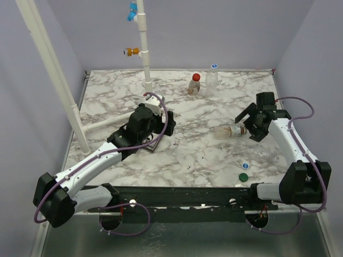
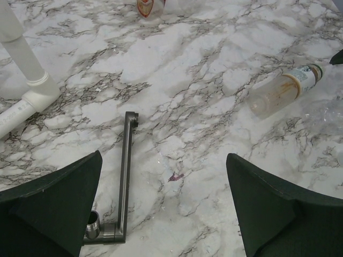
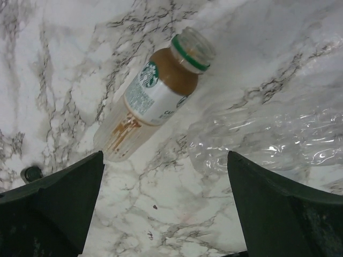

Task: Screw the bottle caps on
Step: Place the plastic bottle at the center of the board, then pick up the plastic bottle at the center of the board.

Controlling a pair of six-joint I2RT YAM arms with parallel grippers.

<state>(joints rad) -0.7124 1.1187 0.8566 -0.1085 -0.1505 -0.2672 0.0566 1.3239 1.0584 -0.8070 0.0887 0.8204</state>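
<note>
An uncapped coffee bottle [image 1: 229,131] with a white-and-green label lies on its side on the marble table [image 1: 203,155]; it also shows in the right wrist view [image 3: 153,96] and the left wrist view [image 2: 281,91]. My right gripper [image 1: 250,126] [image 3: 165,155] hovers open just right of it, holding nothing. A crumpled clear bottle [image 3: 268,134] lies beside it. A green cap [image 1: 243,177] and a white-and-blue cap [image 1: 245,166] lie near the front edge. At the back stand a red-capped bottle [image 1: 194,84] and a clear capped bottle [image 1: 213,77]. My left gripper [image 1: 161,127] [image 2: 164,155] is open and empty.
A white pipe [image 1: 143,43] with an orange fitting [image 1: 131,52] and a blue fitting [image 1: 132,13] rises at the back left. A metal L-shaped bar [image 2: 126,176] lies under my left gripper. Grey walls enclose the table.
</note>
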